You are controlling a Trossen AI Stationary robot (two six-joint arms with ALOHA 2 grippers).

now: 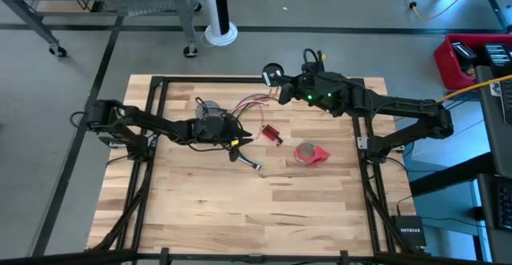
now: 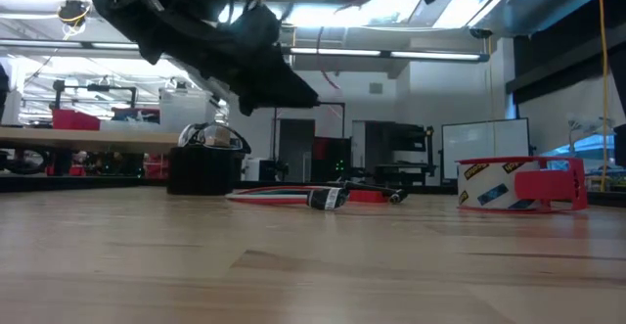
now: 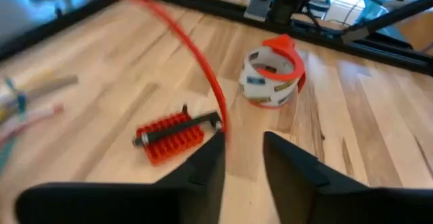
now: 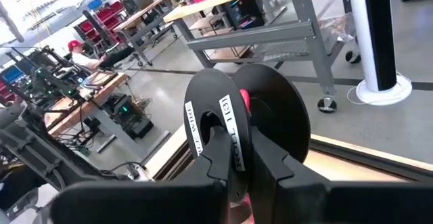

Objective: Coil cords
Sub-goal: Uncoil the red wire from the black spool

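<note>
Cords on table, two grippers working.
Left gripper [image 3: 242, 163] fingers parted around one red wire [image 3: 196, 55]; right gripper [image 4: 247, 160] clenched on one black spool [image 4: 270, 109].

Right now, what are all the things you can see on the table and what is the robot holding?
wire bundle: one, red, green and white, on the table between the two arms, running up to the right tool.
plug end: one, dark, lying in front of the left tool.
red block: one, red with a dark bar, mid-table.
tape roll: one, red and white, right of the block.
black spool: one, black with white labels, gripped by the right tool.
left tool: one, dark, fingers apart, a red wire passing at them.
right tool: one, dark, at the table's far edge.
</note>
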